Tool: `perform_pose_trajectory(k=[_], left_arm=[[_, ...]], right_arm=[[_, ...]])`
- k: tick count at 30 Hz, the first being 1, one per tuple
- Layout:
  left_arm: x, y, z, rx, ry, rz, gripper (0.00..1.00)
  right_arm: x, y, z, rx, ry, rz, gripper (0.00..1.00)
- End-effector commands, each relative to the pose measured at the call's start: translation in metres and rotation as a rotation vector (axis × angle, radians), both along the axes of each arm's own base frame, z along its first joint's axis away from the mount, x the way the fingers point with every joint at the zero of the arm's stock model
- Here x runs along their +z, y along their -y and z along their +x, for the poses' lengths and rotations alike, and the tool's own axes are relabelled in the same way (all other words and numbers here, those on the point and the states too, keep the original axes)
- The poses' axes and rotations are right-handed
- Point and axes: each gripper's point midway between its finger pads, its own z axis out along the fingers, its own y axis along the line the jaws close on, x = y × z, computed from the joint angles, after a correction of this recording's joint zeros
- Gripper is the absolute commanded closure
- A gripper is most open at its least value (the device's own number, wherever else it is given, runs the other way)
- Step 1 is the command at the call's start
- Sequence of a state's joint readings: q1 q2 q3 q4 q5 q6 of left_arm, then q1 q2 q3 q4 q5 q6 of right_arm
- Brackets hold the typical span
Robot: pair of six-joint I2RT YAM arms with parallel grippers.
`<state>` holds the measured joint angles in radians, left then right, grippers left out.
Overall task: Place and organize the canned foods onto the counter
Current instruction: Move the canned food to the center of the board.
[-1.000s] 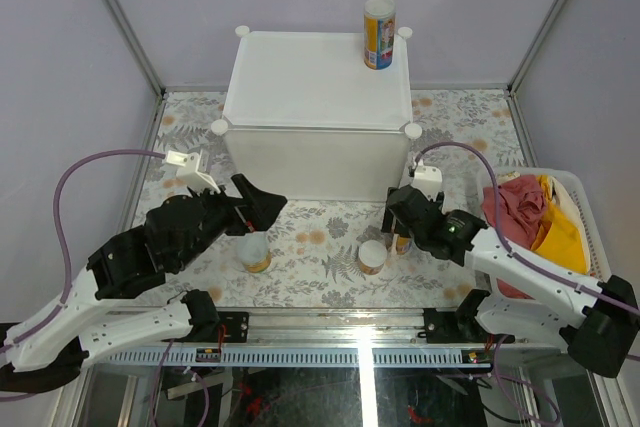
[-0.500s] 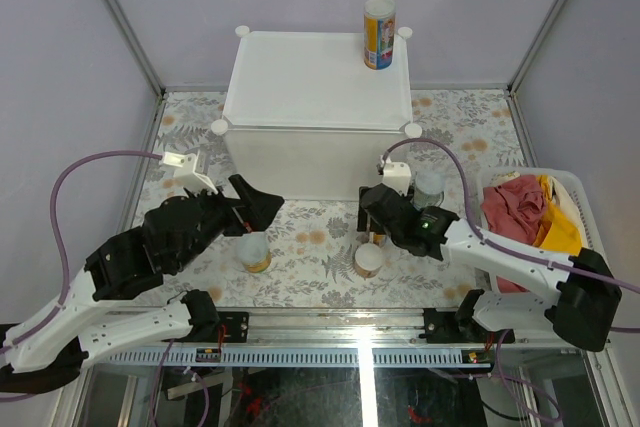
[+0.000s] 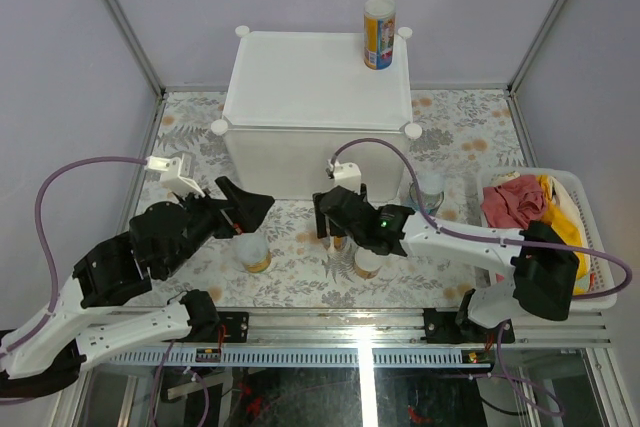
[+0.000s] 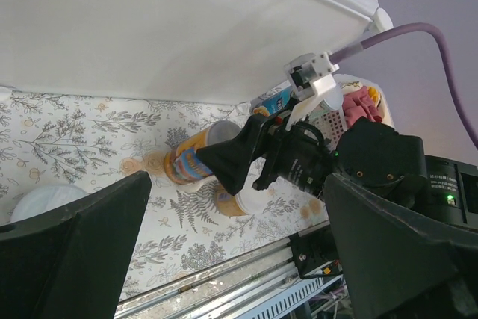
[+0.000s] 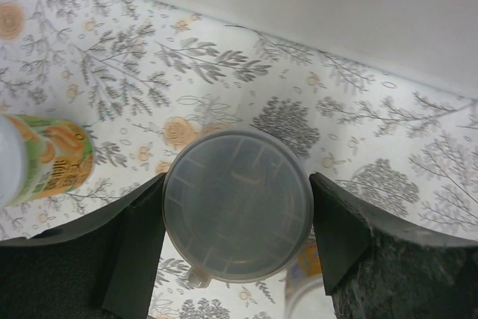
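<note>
- The right fingers [image 5: 131, 259] pinch the tall can with an orange-and-blue label and a clear plastic lid [image 5: 235, 214]. The lid sits between them and touches both.
- This can is low in front of the large white cube-shaped plastic cabinet [image 3: 310, 77], over the floral-patterned tabletop [image 3: 450, 117]. I cannot tell if its base is touching the tabletop.
- I judge that the step in hand is to move it left in front of the cabinet. It is better to keep it upright.
- A good place is on the clear tabletop in front of the cabinet.
- The left fingers [image 4: 75, 252] are spread wide and hold nothing. They are near a short can with a pale lid [image 3: 255, 252], so the carrying path should stay away from them.
- The held can is a smooth cylinder with a translucent lid and a small tab at the rim. It could slip in a loose grip.
</note>
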<state>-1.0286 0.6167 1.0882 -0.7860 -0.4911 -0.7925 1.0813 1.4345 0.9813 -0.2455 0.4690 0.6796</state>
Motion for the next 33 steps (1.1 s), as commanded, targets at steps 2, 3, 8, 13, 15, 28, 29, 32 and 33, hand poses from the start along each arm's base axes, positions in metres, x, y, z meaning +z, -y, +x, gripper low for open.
perform_pose_trajectory(k=[2, 3, 8, 13, 15, 28, 29, 32, 33], left_arm=[[0.007, -0.008, 0.002, 0.039, 0.012, -0.022, 0.00], [0.008, -0.009, 0.002, 0.041, 0.015, -0.023, 0.00], [0.009, -0.010, 0.002, 0.044, 0.020, -0.021, 0.00], [0.011, -0.011, 0.002, 0.044, 0.024, -0.025, 0.00], [0.011, -0.012, 0.001, 0.044, 0.023, -0.023, 0.00], [0.011, -0.008, 0.002, 0.032, 0.017, -0.007, 0.00], [0.011, -0.008, 0.002, 0.032, 0.017, -0.006, 0.00], [0.010, -0.007, 0.002, 0.031, 0.015, 0.000, 0.00], [0.011, -0.007, 0.002, 0.030, 0.015, 0.000, 0.00]], right_arm=[[0.012, -0.048, -0.012, 0.131, 0.013, 0.042, 0.64], [0.012, -0.052, -0.013, 0.142, 0.014, 0.038, 0.63], [0.007, -0.059, -0.012, 0.168, 0.031, 0.025, 0.54], [0.000, -0.060, -0.013, 0.191, 0.061, 0.036, 0.37], [-0.002, -0.060, -0.014, 0.202, 0.077, 0.035, 0.32], [-0.008, -0.061, -0.021, 0.230, 0.131, 0.020, 0.17], [-0.009, -0.060, -0.021, 0.230, 0.134, 0.021, 0.15], [-0.012, -0.059, -0.024, 0.237, 0.144, 0.021, 0.13], [-0.010, -0.058, -0.022, 0.223, 0.163, 0.017, 0.13]])
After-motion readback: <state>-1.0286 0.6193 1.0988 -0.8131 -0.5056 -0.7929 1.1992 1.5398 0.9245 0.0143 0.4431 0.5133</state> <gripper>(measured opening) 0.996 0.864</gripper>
